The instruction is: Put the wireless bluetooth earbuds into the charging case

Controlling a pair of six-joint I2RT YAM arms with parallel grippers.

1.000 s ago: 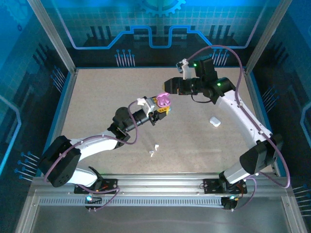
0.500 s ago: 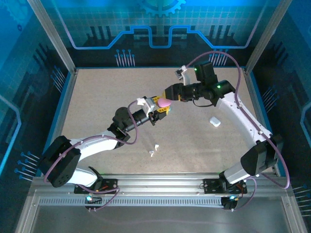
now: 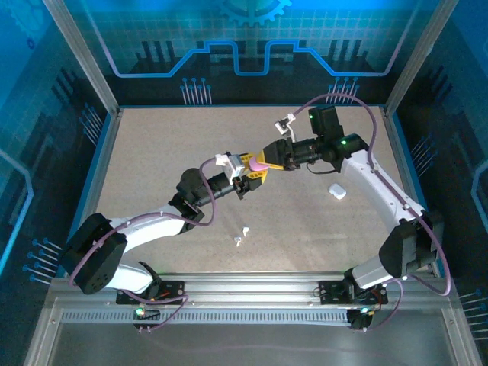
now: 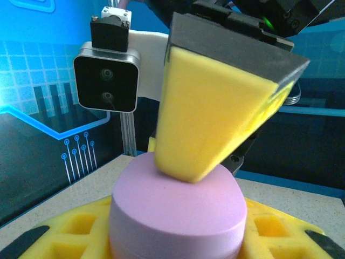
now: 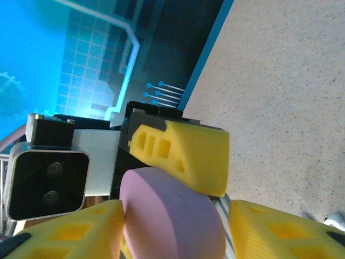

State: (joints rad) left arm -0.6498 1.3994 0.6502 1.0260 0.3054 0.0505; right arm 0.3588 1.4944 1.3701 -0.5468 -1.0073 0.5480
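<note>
Left gripper [image 3: 254,172] pinching the pink case [image 4: 178,208] over mid-table, lid looks shut, right gripper [image 3: 268,159] spread with one pad [image 4: 215,102] on that lid, white earbuds [image 3: 239,241] loose on the table [image 3: 152,152], so I reckon nothing's inserted yet.

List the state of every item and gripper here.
left gripper: shut on pink-purple case.
right gripper: open, one finger on the case's top.
pink-purple case: lid closed, clamped in left gripper.
white case: appears closed, lying on the table.
white earbuds: loose on the table, not cased.
</note>
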